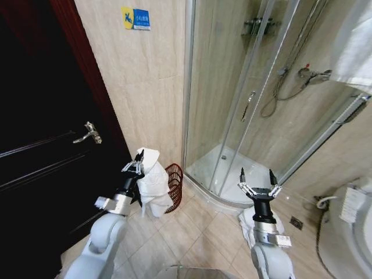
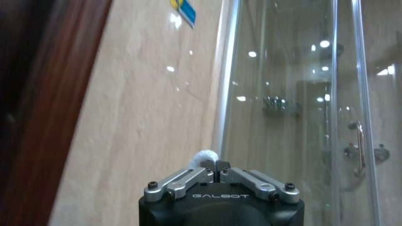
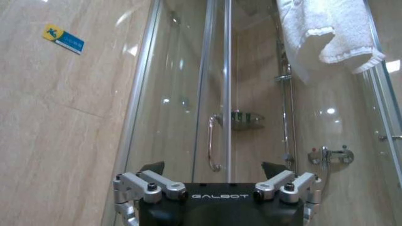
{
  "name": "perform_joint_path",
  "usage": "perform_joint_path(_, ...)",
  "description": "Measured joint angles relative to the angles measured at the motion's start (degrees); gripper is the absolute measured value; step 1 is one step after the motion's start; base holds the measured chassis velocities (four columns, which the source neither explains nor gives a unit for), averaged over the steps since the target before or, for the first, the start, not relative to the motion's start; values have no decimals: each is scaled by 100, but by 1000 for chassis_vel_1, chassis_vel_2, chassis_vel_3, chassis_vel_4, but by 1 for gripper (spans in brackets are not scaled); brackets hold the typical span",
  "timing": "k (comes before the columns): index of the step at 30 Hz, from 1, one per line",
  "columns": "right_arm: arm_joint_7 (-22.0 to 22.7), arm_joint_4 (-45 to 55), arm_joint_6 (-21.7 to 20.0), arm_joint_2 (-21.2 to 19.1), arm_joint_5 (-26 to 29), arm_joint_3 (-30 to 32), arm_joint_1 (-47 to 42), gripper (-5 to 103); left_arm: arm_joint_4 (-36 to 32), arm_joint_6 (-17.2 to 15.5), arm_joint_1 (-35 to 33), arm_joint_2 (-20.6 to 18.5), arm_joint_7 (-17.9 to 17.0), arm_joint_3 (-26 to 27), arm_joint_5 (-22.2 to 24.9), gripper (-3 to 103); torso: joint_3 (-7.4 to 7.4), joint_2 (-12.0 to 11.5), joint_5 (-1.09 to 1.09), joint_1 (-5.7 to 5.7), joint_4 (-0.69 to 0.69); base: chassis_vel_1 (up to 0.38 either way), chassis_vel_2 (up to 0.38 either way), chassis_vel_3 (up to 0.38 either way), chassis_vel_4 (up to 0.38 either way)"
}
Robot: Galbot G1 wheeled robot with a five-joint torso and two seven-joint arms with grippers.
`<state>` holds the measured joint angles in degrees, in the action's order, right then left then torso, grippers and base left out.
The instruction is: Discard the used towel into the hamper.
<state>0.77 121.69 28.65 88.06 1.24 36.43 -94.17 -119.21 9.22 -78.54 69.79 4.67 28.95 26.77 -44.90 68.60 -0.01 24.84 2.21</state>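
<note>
You're facing beige marble-look walls (image 1: 145, 75) and a glass shower enclosure (image 1: 244, 99). A dark door (image 1: 40, 151) stands left, over tiled floor (image 1: 192, 232)

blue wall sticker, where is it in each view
Head view: blue wall sticker on the beige tile, top edge, left of the shower frame.
Left wrist view: top edge, partly cut off.
Right wrist view: upper left corner.
Shared landmark: the shower door handle.

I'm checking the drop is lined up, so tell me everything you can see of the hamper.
The hamper is a small round basket of dark reddish-brown openwork with horizontal rings, narrowing toward its base. It stands upright on the tiled floor by the beige wall, next to the shower enclosure's frame. The white towel hanging from the left end effector covers its near side, so whether they touch, and what is inside, cannot be told.
</note>
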Motion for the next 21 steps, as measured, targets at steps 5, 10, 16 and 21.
perform_joint_path(5, 0, -22, 32, 48, -68, 3, -9, 100, 422, 28, 433, -197, 14, -279, 145, 0, 0, 0, 0, 0, 0, 0, 0, 0, 0)
perform_joint_path(10, -15, -32, 113, 173, -225, -44, -9, 100, 903, -8, 1134, -470, -25, -656, 454, 0, 0, 0, 0, 0, 0, 0, 0, 0, 0)
perform_joint_path(16, -135, -40, 239, 367, -326, -44, 5, 100, 1571, -100, 2006, -788, -260, -1159, 739, 0, 0, 0, 0, 0, 0, 0, 0, 0, 0)
perform_joint_path(21, -148, -27, 320, 406, -342, -27, -51, 100, 1989, -109, 2500, -828, -343, -1426, 816, 0, 0, 0, 0, 0, 0, 0, 0, 0, 0)
